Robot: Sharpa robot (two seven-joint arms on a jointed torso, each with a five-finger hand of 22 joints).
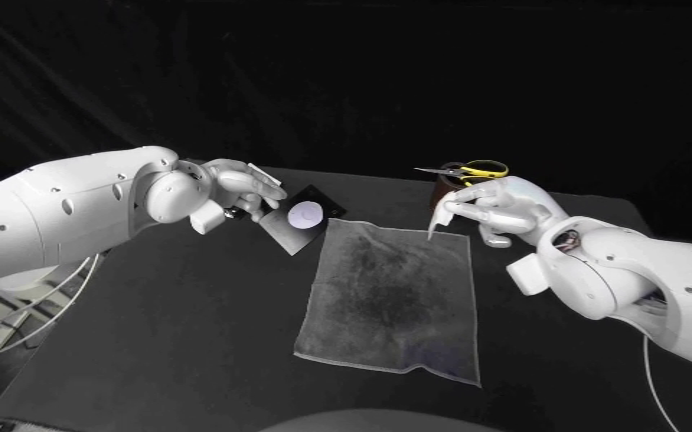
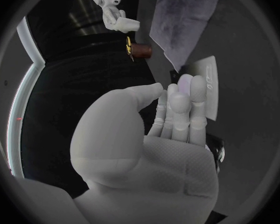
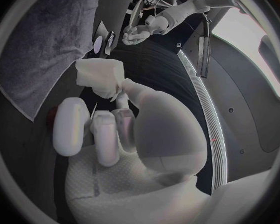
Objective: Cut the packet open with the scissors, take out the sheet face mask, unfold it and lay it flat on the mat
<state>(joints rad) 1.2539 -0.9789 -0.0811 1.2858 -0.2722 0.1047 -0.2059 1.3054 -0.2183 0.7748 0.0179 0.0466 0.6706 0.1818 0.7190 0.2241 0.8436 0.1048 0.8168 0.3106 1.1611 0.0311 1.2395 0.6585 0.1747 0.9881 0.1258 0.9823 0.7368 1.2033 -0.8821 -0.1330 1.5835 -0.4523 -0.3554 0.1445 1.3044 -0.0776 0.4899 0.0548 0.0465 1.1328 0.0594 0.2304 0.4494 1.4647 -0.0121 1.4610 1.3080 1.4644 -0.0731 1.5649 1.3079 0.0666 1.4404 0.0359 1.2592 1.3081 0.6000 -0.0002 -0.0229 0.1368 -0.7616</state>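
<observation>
I count one sheet face mask, out of its packet and folded into a small white wad. My right hand pinches it between thumb and fingers and holds it up just over the far right corner of the mat. There is one packet, dark with a pale round mark. It lies flat on the table beside the mat's far left corner, and my left hand is empty above it, with the fingers straight and pressed together. The single grey mat lies flat between the two hands with nothing on it. One pair of yellow-handled scissors stands in one brown holder just behind the right hand, and neither hand touches it. All of this sits on the black table.
</observation>
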